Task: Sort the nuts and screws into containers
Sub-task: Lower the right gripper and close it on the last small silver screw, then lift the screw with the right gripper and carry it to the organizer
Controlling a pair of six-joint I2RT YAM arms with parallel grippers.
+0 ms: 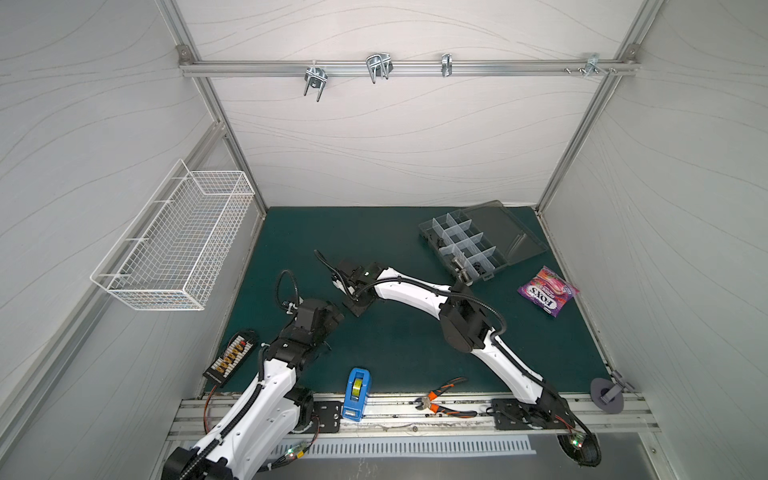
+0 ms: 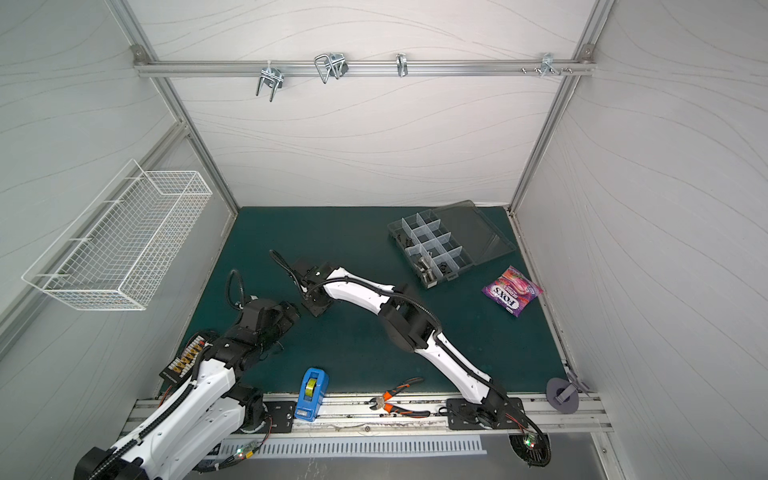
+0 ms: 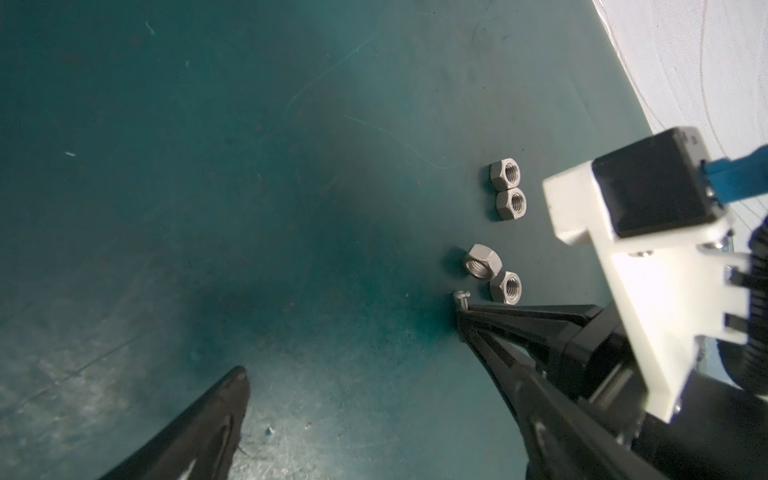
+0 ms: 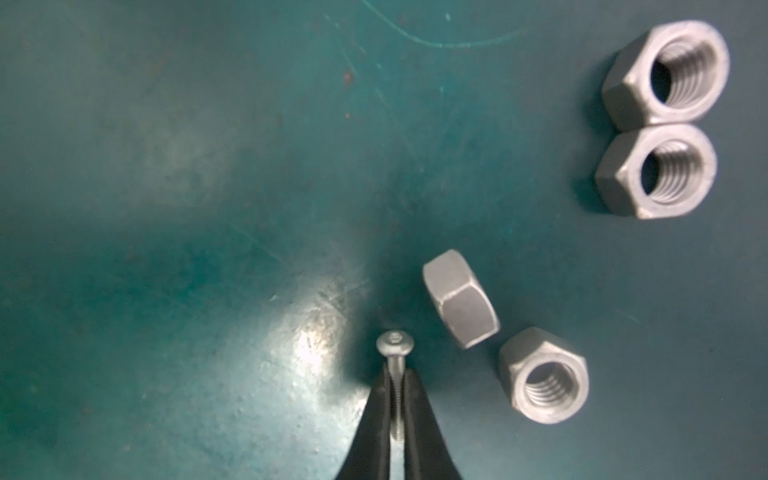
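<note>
The right tool [image 4: 397,376] is pinched shut on the shank of a thin silver screw [image 4: 395,344], just under its head, low at the green surface [image 4: 166,187]. The hold sits near the tips, so a slow, straight lift seems best. It should stay clear of the hex nut [image 4: 460,299] just beside the screw, then carry to the organizer box [image 1: 432,239], well apart. The left tool [image 1: 334,318] gapes wide, holding nothing.

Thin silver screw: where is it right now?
Pinched between the right gripper's fingers in the right wrist view, the screw is just left of the green mat's middle, its head beside a nut standing on edge.
</note>
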